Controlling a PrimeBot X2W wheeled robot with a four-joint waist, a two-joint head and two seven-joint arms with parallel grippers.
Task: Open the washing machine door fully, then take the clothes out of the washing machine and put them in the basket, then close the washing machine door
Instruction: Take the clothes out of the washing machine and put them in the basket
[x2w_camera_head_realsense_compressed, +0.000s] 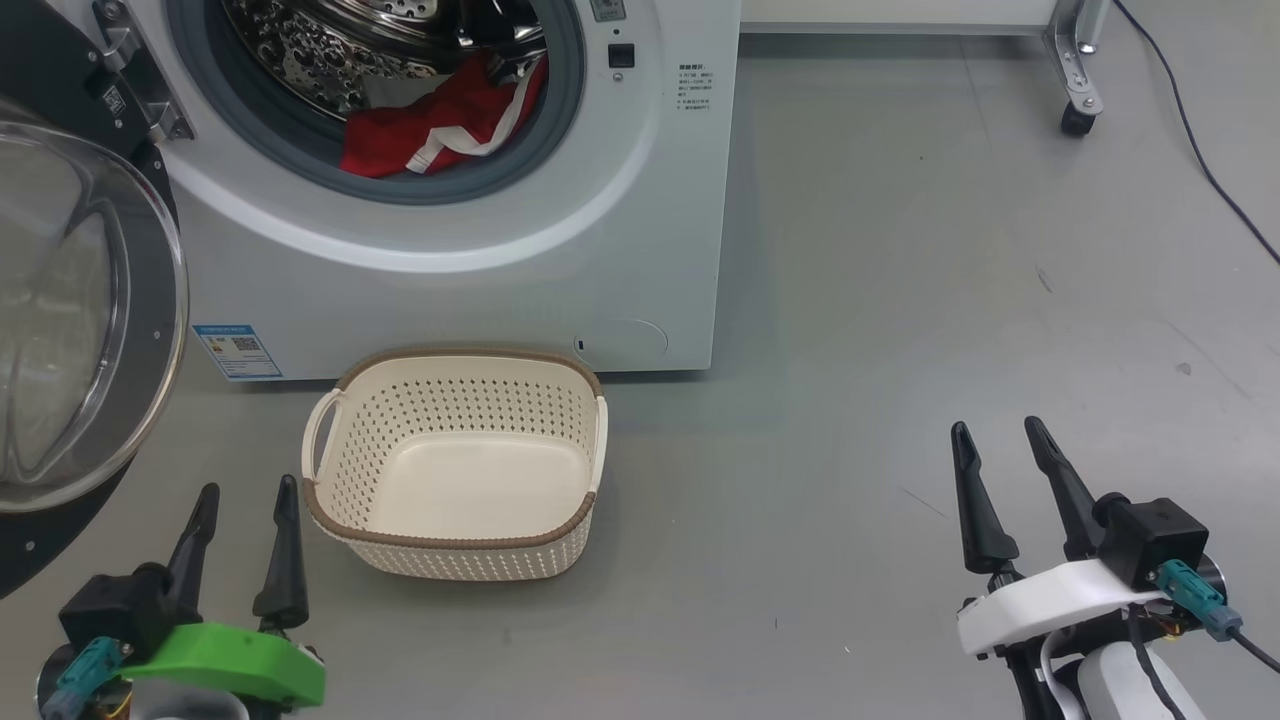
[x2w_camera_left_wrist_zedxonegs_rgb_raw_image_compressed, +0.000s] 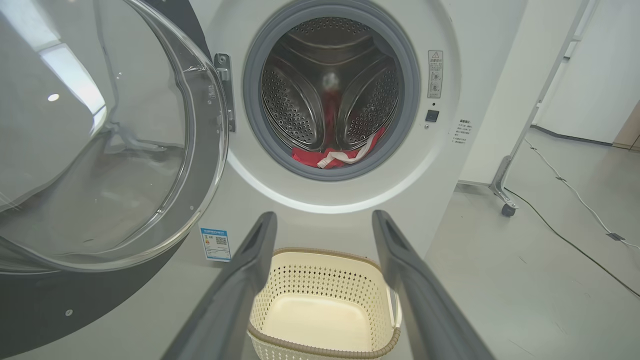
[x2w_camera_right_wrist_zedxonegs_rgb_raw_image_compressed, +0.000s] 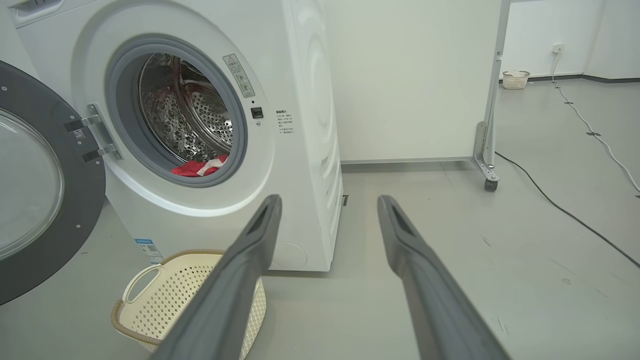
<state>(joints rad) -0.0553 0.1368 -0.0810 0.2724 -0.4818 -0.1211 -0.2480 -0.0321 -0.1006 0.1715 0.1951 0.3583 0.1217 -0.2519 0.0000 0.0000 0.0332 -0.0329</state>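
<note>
- Washing machine door (x2w_camera_head_realsense_compressed: 60, 330) stands swung wide on its hinge at the left of the machine, with its black rim and bulging clear glass bowl turned out over the grey floor (x2w_camera_head_realsense_compressed: 900, 350)
- The white front-loading washing machine (x2w_camera_head_realsense_compressed: 450, 290) stands on that floor with its round mouth uncovered, showing the grey gasket (x2w_camera_head_realsense_compressed: 565, 130) and the perforated steel drum (x2w_camera_left_wrist_zedxonegs_rgb_raw_image_compressed: 300, 100)
- The red clothes (x2w_camera_head_realsense_compressed: 440, 130), trimmed in white, lie heaped at the bottom of the drum against the lower front of the gasket
- The cream perforated basket (x2w_camera_head_realsense_compressed: 470, 560) with a brown rim sits upright on the floor just in front of the machine's base, below the drum mouth, its pale bottom showing in full
- The left gripper (x2w_camera_head_realsense_compressed: 249, 487) is just beside the basket's left end, near the door, with its fingers spread and pinching nothing
- The right gripper (x2w_camera_head_realsense_compressed: 996, 426) is over bare floor well apart from the basket, to its right, with its fingers likewise spread and gripping nothing
- A dark cable (x2w_camera_head_realsense_compressed: 1200, 150) trails across the floor at the far right, past a castor (x2w_camera_head_realsense_compressed: 1076, 120) of a white frame
</note>
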